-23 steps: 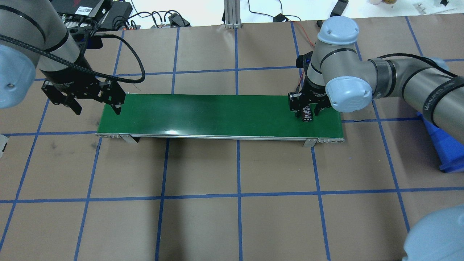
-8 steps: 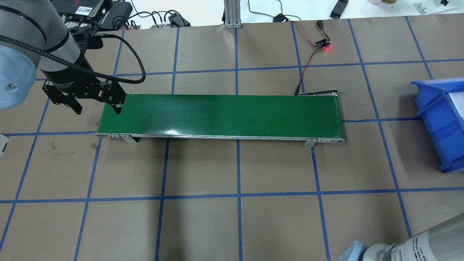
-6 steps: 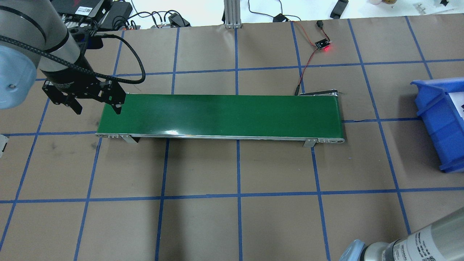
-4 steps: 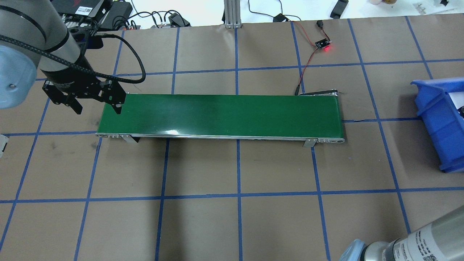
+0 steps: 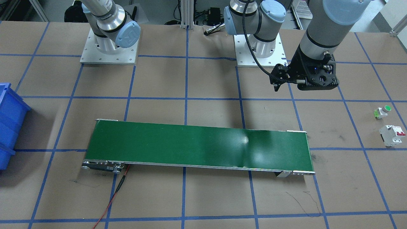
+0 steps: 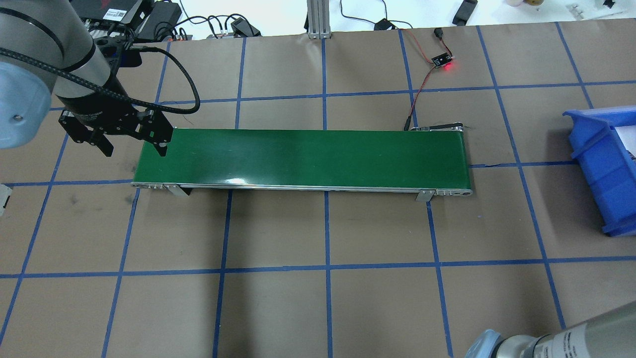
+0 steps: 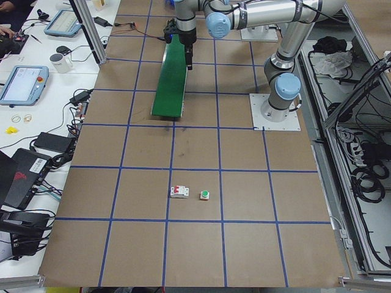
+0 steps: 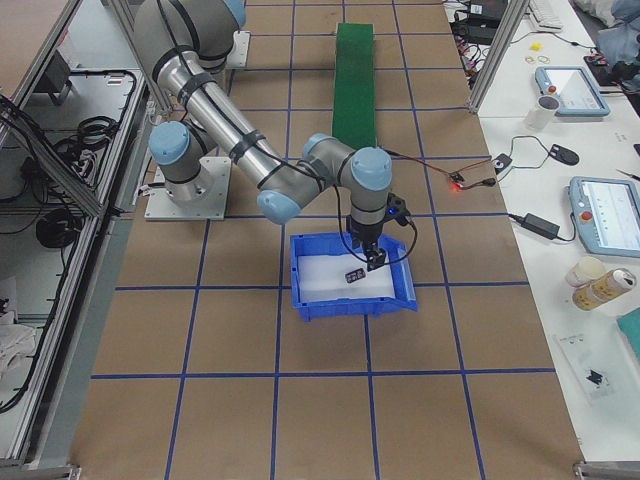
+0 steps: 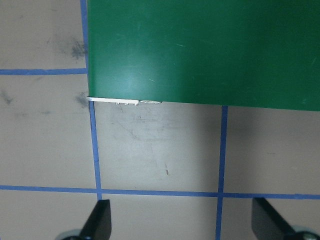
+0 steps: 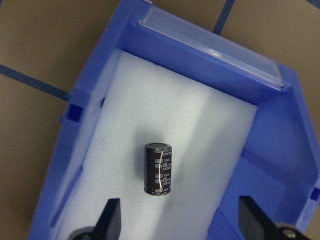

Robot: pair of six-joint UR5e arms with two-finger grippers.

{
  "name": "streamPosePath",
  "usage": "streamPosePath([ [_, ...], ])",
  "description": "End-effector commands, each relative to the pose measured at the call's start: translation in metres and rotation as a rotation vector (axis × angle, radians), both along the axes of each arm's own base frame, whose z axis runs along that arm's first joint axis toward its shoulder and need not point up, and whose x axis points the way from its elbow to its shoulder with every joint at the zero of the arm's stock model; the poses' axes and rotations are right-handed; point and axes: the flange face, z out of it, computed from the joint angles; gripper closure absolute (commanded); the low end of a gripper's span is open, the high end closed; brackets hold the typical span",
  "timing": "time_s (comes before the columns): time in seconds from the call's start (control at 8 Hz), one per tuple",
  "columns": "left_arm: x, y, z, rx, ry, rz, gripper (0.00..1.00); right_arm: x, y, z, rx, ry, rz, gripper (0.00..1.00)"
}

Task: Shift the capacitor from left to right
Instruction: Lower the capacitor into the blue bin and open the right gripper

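Note:
The capacitor [image 10: 158, 169], a stubby dark cylinder with pale markings, lies on the white foam inside the blue bin [image 10: 280, 165]. My right gripper [image 10: 182, 220] is open and empty just above it, one finger on each side, apart from it. The exterior right view shows the same: my right gripper [image 8: 368, 256] hangs over the capacitor [image 8: 354, 274] in the bin [image 8: 350, 305]. My left gripper [image 6: 133, 148] is open and empty over the left end of the green conveyor belt [image 6: 303, 156]. It also shows in the left wrist view [image 9: 182, 222].
A green-capped push button [image 5: 383, 111] and a white breaker with red switches [image 5: 391, 135] sit on the table at the robot's far left. A small red-lit board [image 6: 442, 62] with wires lies behind the belt's right end. The bin [image 6: 596, 164] stands to the right of the belt.
My right gripper left the belt's right end with the capacitor and moved out over the blue bin. It is now open and the capacitor lies in the bin. The left arm has not moved.

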Motion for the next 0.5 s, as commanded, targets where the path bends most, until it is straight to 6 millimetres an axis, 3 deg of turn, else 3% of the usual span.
streamPosePath([
  [0.0, 0.0, 0.0, 0.0, 0.001, 0.001, 0.002, 0.0, 0.12, 0.007, 0.11, -0.032, 0.016, 0.045, 0.0],
  [0.12, 0.0, -0.001, 0.0, -0.004, 0.0, 0.002, 0.0, 0.183, 0.009, 0.138, -0.034, -0.003, 0.039, 0.0],
  [0.38, 0.0, -0.002, 0.001, -0.008, 0.0, -0.001, 0.0, 0.285, 0.024, 0.158, 0.033, -0.067, -0.057, 0.0],
])
